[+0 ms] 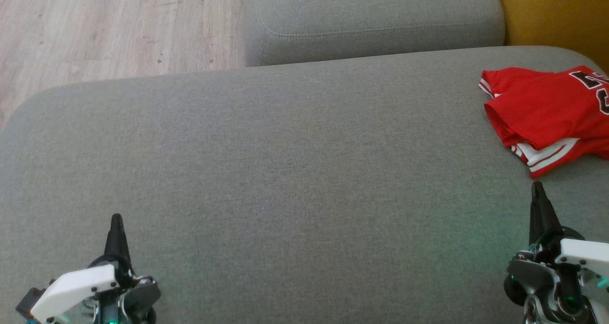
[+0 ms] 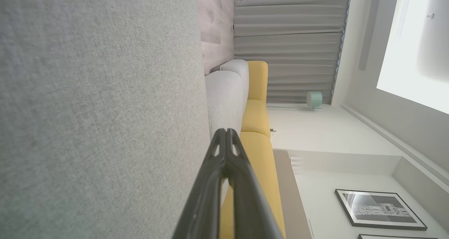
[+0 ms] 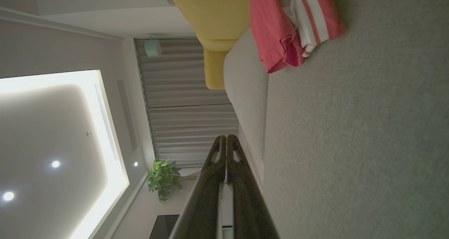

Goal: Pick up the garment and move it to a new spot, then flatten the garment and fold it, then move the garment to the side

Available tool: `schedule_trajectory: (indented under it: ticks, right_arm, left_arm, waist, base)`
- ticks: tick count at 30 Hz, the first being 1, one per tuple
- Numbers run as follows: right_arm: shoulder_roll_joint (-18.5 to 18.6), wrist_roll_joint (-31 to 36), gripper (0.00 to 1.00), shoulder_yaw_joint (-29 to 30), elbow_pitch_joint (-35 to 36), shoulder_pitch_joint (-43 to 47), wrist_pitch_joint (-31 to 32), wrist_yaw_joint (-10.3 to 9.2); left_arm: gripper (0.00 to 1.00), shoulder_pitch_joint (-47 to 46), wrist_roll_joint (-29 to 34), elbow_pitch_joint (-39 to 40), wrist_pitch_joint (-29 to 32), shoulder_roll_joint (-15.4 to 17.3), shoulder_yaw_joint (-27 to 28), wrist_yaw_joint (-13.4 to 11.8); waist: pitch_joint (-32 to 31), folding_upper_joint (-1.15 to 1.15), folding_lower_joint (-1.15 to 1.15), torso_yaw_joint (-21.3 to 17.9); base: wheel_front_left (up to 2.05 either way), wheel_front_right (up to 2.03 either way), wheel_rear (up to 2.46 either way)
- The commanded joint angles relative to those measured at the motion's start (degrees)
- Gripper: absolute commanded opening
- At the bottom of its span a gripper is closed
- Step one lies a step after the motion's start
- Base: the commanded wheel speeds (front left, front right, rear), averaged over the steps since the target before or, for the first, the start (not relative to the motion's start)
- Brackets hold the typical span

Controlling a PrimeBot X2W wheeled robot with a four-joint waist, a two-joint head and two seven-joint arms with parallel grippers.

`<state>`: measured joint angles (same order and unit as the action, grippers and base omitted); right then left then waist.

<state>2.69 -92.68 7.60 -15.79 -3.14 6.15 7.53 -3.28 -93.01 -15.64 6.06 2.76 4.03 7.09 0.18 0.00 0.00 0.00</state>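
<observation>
Red basketball jersey (image 1: 547, 107) lies crumpled at the sofa seat's (image 1: 285, 171) right edge; our left end effector (image 1: 116, 218) and right end effector (image 1: 537, 187) are clenched, empty. Limp, light cloth, we judge: pinch the striped hem (image 1: 548, 158).

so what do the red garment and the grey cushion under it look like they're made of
Red garment: thin, soft cloth, probably a synthetic sports-jersey knit. It lies in limp folds, with white striped trim at the edges and a mostly matte surface.
Grey cushion: woven upholstery fabric over padding, matte, with a fine flecked weave and rounded corners.
</observation>
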Motion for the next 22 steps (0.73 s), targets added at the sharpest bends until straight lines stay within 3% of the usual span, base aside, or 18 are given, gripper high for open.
schedule_trajectory:
  ticks: [1,22]
  right_arm:
    - [0.3,0.4,0.00,-1.2,1.8,-3.0,0.3,-0.04]
    - [0.3,0.5,0.00,-1.1,1.8,-3.0,0.3,-0.04]
  left_arm:
    - [0.00,-2.9,0.7,1.6,0.3,0.2,2.4,0.4]
    - [0.00,-2.9,0.8,1.6,0.4,0.2,2.4,0.4]
  waist:
    - [0.0,0.00,0.00,0.0]
    - [0.0,0.00,0.00,0.0]
  base:
    - [0.00,0.00,0.00]
    - [0.00,0.00,0.00]
